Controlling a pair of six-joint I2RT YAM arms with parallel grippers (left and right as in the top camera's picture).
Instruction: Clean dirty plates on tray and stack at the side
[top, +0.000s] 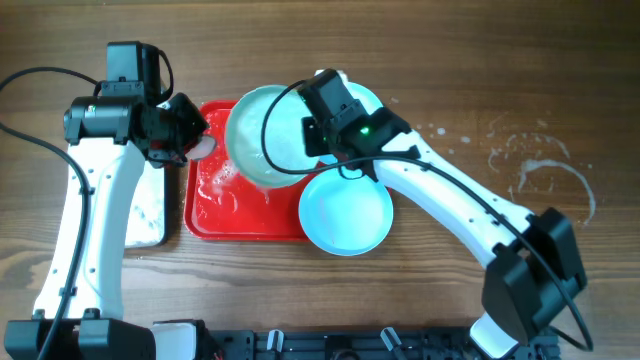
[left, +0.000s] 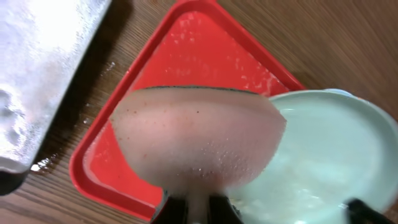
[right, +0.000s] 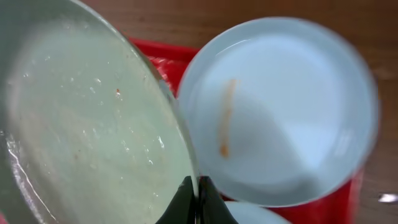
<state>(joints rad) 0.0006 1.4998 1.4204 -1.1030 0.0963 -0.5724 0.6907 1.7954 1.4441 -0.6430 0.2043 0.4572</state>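
My right gripper (top: 308, 135) (right: 199, 198) is shut on the rim of a wet pale plate (top: 260, 140) (right: 87, 124) and holds it tilted over the red tray (top: 235, 215). My left gripper (top: 190, 140) (left: 198, 208) is shut on a pink foamy sponge (left: 196, 137) (top: 207, 146) just left of that plate (left: 336, 149). A second plate (top: 346, 212) lies over the tray's right edge. A third plate (top: 375, 100) is partly hidden behind my right wrist. The right wrist view shows a plate with an orange smear (right: 280, 106) and another plate's edge (right: 261, 214).
A silver metal tray (top: 150, 215) (left: 37, 74) lies left of the red tray (left: 186, 50), under my left arm. Water and foam streaks (top: 540, 165) mark the wooden table at the right.
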